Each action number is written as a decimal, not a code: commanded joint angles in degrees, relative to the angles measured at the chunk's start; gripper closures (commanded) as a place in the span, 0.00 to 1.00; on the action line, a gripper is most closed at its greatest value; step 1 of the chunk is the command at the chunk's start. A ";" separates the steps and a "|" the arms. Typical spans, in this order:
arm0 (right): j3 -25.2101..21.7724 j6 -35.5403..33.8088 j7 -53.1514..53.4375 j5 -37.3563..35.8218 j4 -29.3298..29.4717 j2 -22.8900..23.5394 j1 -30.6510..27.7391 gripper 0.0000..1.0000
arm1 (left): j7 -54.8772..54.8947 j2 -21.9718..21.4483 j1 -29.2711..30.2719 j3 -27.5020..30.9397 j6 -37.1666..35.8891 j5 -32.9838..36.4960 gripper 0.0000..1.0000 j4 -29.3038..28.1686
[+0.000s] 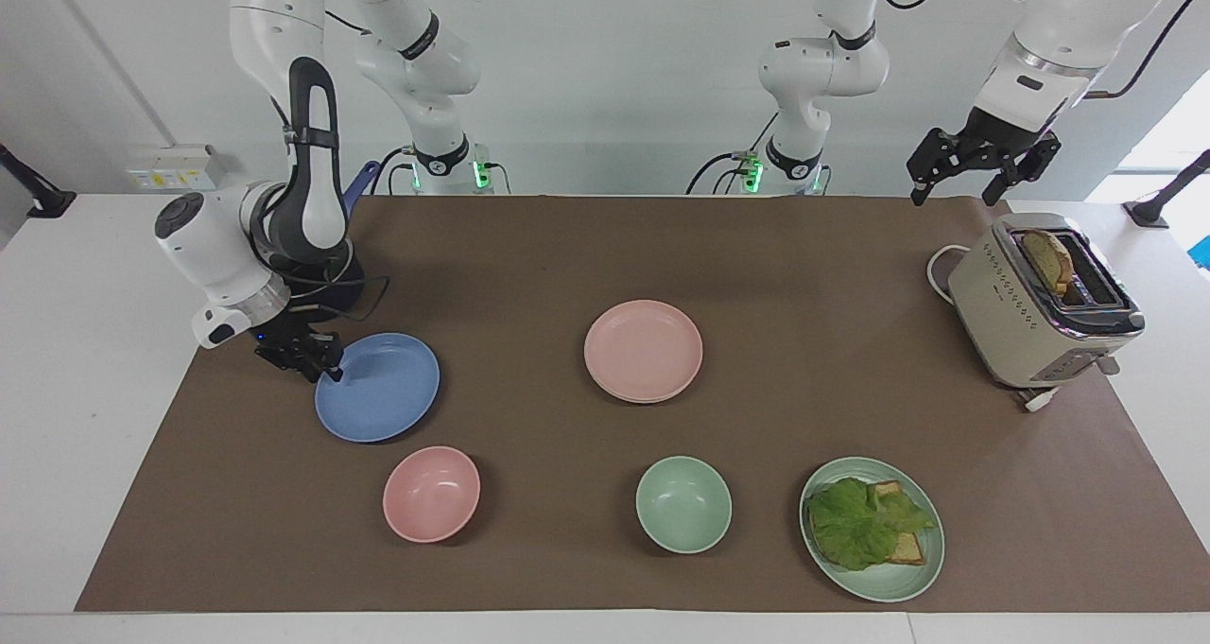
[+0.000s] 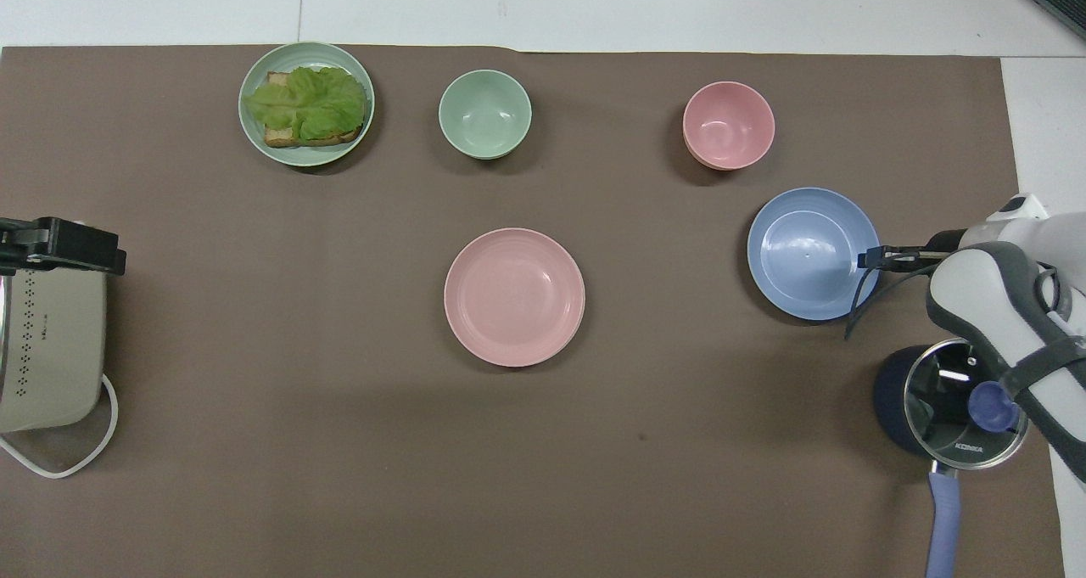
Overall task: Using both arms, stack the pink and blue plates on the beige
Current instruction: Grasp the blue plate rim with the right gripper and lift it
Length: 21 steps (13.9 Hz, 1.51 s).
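Observation:
The blue plate (image 1: 383, 389) (image 2: 806, 251) lies flat on the brown mat toward the right arm's end of the table. My right gripper (image 1: 317, 360) (image 2: 874, 258) is low at that plate's rim, on the side toward the right arm's end. The pink plate (image 1: 643, 349) (image 2: 514, 296) rests mid-table, with no gripper at it. The beige plate is hidden. My left gripper (image 1: 983, 176) (image 2: 59, 245) waits open and empty in the air, over the toaster's end of the table.
A pink bowl (image 1: 431, 493), a green bowl (image 1: 682, 504) and a green plate (image 1: 922, 573) with lettuce and bread stand in the row farthest from the robots. A toaster (image 1: 1040, 304) holds a slice. A lidded pot (image 2: 950, 404) stands beside the right arm.

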 commanded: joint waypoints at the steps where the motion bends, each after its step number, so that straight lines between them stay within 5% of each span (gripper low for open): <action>1: 0.40 0.05 -2.25 1.82 -0.18 -0.22 -0.51 0.68 | 0.32 -0.89 1.56 -0.60 -0.74 0.32 0.00 -0.23; 5: 0.40 -0.21 -1.90 1.82 -0.09 -0.22 -0.51 1.00 | 0.85 -1.15 1.91 -0.60 -1.44 0.32 0.00 -1.02; 10: 0.40 -3.80 -1.28 1.82 0.53 -3.98 0.28 1.00 | 0.33 -1.06 1.74 -0.69 -0.92 0.32 0.00 -0.49; 15: 1.19 -16.89 -1.20 1.82 0.18 -12.24 1.24 1.00 | -0.12 -1.24 1.82 -0.60 -1.09 0.15 0.00 -1.02; 21: 1.10 -12.35 14.32 1.73 0.00 -12.34 15.46 1.00 | -0.47 -1.15 1.91 -0.60 -1.36 0.24 0.00 -0.75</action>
